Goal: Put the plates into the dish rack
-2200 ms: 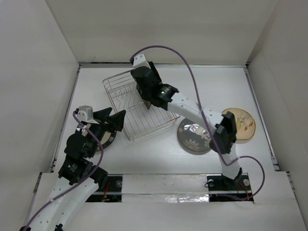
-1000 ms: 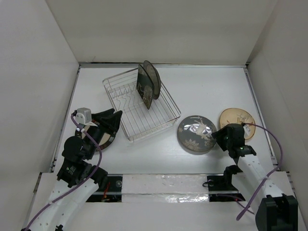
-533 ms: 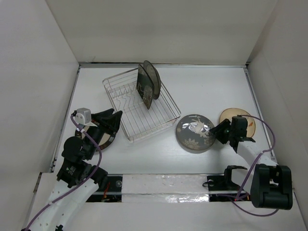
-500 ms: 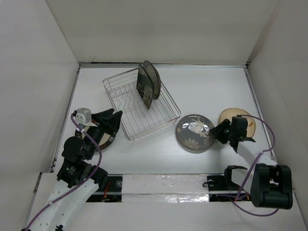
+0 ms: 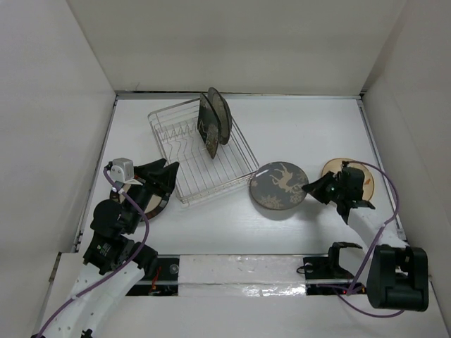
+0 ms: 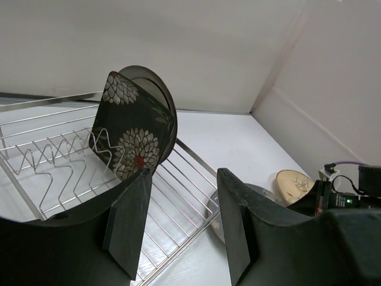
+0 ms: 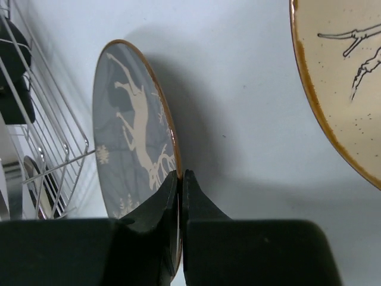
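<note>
Right of the dish rack (image 5: 190, 165), right tool (image 7: 180, 174) pinching grey plate (image 7: 134, 137) rim, left tool (image 6: 181, 177) wide.

tan plate (image 7: 342, 83) cut by frame edge, dark-rimmed plate (image 5: 158, 205) mostly under left arm (image 5: 116, 220)

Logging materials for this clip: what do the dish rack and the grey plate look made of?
Dish rack: thin silvery wire, likely chromed or stainless steel. Grey plate: probably glazed ceramic, judging by its smooth painted face and brown rim.

5 plates (image 5: 277, 184) (4 round, 1 sq.), 1 dish rack (image 5: 211, 176), 2 arms (image 5: 113, 236).
</note>
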Controlling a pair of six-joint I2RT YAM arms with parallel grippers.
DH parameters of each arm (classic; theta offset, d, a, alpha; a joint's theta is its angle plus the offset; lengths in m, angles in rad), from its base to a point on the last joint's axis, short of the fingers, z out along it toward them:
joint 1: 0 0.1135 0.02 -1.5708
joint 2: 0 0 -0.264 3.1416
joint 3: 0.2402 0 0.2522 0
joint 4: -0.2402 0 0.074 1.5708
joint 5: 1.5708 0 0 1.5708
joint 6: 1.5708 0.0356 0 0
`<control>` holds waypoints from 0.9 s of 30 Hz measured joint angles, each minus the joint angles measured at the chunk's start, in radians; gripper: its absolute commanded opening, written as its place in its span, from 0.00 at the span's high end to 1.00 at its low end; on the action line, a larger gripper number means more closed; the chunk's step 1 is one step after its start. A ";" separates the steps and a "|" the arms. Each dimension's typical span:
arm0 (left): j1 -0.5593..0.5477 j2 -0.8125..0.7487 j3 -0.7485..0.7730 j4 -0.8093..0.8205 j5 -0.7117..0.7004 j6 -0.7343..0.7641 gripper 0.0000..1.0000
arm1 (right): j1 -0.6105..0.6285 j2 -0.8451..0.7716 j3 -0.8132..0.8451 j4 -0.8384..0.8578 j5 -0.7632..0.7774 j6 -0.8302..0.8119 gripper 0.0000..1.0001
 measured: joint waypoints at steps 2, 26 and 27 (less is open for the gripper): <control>0.000 0.001 0.000 0.000 0.000 0.000 0.55 | 0.004 -0.058 0.000 -0.035 0.030 0.000 1.00; 0.000 0.038 0.000 -0.002 -0.022 0.003 0.54 | 0.407 -0.128 0.776 -0.258 0.468 -0.200 1.00; 0.000 0.038 0.000 -0.002 -0.024 0.003 0.54 | 0.468 -0.067 0.828 -0.236 0.480 -0.222 1.00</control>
